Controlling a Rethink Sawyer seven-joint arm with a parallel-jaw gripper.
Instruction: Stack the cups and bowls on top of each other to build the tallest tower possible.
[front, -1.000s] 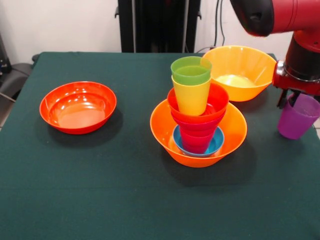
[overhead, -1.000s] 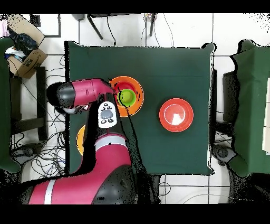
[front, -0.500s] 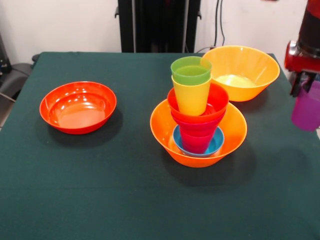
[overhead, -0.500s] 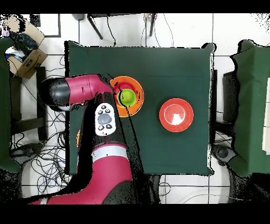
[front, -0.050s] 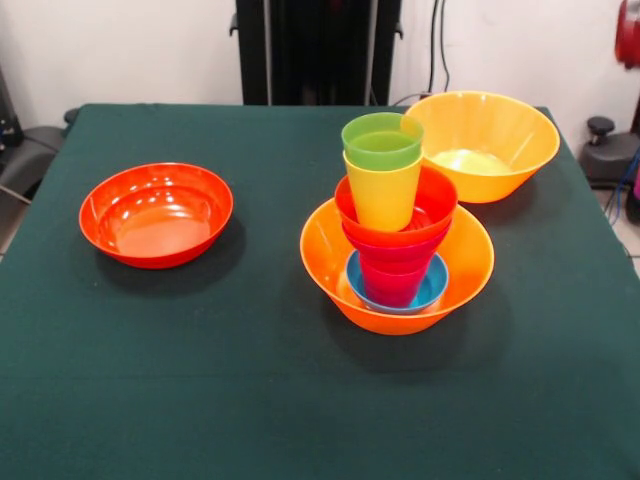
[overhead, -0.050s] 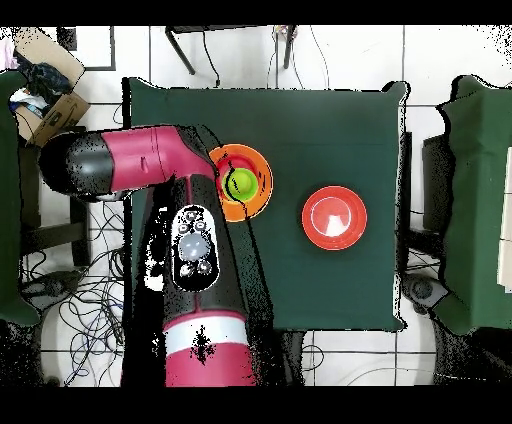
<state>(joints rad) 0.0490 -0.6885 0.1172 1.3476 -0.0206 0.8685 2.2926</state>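
Plastic tower (front, -0.050s: 397, 262): toward 3 o'clock of table centre in front view, green cup (front, -0.050s: 382, 140) topmost
Orange bowl (front, -0.050s: 482, 145): 1 o'clock of tower, just beside
Shallow bowl (front, -0.050s: 156, 213): 9 o'clock of tower, well apart
Handling: probably light, stiff, glossy, slippery; best pinched over a rim wall
Pincer: hidden in both views; cannot tell whether apart or together

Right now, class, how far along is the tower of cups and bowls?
Done: the tower rises from a large orange bowl, topped by the yellow cup and green cup. In hand: nothing shows; the pincer is out of view. Left: the second orange bowl and the shallow red-orange bowl sit apart, unstacked.
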